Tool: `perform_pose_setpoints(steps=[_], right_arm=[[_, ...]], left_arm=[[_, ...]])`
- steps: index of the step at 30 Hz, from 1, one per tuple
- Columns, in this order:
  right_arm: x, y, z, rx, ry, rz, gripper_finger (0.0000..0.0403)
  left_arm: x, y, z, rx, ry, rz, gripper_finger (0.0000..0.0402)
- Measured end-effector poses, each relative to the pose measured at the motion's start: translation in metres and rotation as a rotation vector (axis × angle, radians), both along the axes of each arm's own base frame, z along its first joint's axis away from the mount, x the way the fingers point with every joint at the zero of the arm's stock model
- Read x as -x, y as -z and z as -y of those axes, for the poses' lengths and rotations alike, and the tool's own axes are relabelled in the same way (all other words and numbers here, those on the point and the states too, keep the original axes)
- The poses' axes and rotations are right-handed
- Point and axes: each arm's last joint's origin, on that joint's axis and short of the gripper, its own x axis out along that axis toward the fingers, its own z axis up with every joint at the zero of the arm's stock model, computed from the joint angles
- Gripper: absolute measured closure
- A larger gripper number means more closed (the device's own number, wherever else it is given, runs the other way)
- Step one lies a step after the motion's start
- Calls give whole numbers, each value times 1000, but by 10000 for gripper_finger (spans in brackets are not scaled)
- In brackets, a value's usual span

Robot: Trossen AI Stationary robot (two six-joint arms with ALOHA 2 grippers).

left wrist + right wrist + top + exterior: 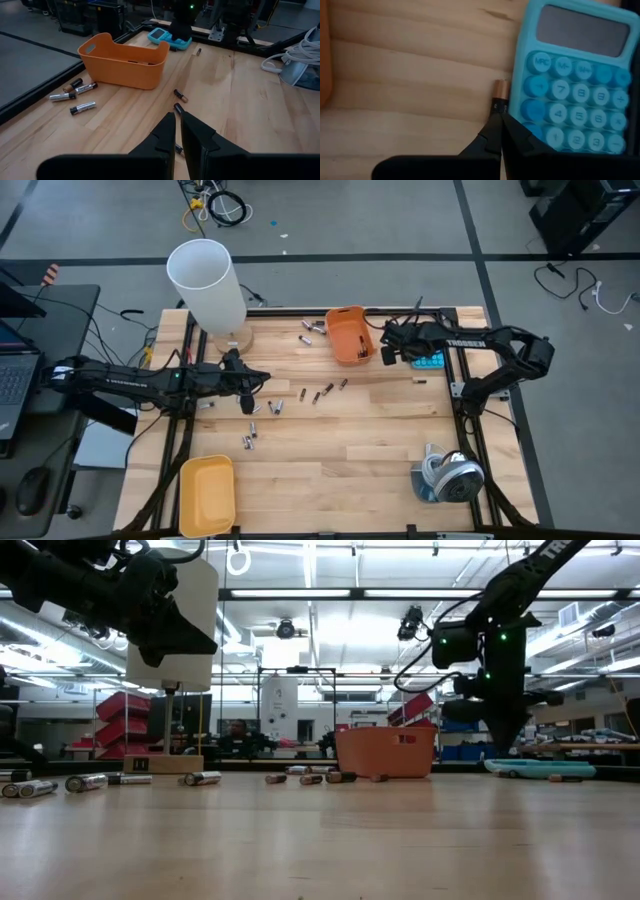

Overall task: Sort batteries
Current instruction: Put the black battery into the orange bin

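From above, small batteries [322, 393], some silvery, some dark, are lying scattered on the wooden surface [370, 450] just beyond the left tool [249, 402]. An orange bin [350, 335] is sitting beside the right tool [390, 352]; a yellow bin [207, 495] and a white cylinder [208, 283] are flanking the left arm.

At table height, cells are lying in a row before the orange bin.

Past the left tool [177, 125], nearly closed and holding nothing visible, dark cells are lying ahead, with some batteries showing inside the orange bin.

The right tool [498, 125], closed, is above a copper-tipped battery [500, 94] beside a blue calculator [577, 75].
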Motion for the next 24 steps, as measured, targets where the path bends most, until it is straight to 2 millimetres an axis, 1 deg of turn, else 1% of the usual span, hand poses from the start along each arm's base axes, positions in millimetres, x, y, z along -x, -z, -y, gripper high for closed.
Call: perform_pose_setpoints(steps=[5,10,18,24], right_arm=[[7,13,2,7,23,27,403],[12,20,4,10,43,29,403],[14,25,4,24,43,40,397],[14,25,6,33,48,53,374]], left_arm=[[0,0,0,-3,1,-1,371],[0,0,0,-2,1,-1,371],[0,0,0,-2,1,-1,371],[0,0,0,-2,1,-1,371]])
